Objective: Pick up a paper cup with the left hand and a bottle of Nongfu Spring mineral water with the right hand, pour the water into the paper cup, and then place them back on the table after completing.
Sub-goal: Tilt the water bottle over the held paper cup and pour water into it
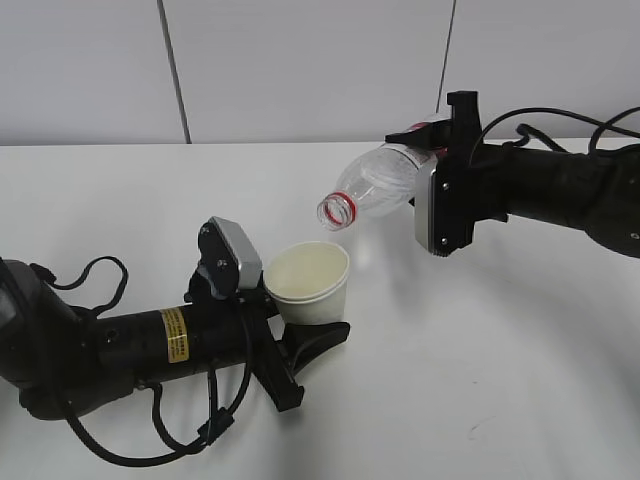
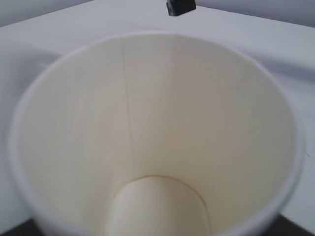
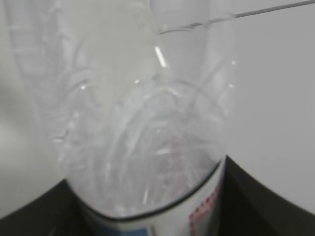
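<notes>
My left gripper (image 1: 315,322) is shut on the paper cup (image 1: 310,285), which it holds upright just above the table (image 1: 500,350). In the left wrist view the cup's cream inside (image 2: 157,123) fills the picture, and I make out no water in it. My right gripper (image 1: 440,160) is shut on the clear bottle (image 1: 375,185) around its labelled body. The bottle lies tilted, its capless red-ringed mouth (image 1: 337,211) pointing down-left, just above and beyond the cup's rim. No stream shows. In the right wrist view the bottle (image 3: 142,128) sits between dark fingers (image 3: 261,201).
The white tabletop runs back to a grey panelled wall (image 1: 300,70). Black cables (image 1: 95,275) loop beside the left arm. A small black part (image 2: 180,7) shows above the cup's rim in the left wrist view.
</notes>
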Robot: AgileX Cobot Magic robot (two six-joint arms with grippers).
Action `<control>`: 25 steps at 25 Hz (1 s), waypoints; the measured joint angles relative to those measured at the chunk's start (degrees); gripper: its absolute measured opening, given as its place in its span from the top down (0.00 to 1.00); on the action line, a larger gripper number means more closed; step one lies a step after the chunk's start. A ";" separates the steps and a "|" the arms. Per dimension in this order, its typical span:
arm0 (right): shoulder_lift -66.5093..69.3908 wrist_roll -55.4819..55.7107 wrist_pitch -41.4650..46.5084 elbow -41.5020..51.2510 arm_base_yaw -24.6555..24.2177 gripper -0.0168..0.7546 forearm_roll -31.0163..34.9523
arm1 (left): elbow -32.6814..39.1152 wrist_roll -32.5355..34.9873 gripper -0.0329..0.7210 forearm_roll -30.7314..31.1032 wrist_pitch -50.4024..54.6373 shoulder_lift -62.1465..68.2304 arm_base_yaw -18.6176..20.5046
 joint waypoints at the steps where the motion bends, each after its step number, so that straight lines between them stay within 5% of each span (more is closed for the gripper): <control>1: 0.00 -0.35 0.00 0.00 0.00 0.42 0.00 | 0.00 0.00 0.45 0.00 0.00 0.00 0.00; 25: 0.00 -6.78 -2.12 0.00 0.08 0.42 1.44 | 0.00 0.00 0.45 0.28 0.00 0.00 0.00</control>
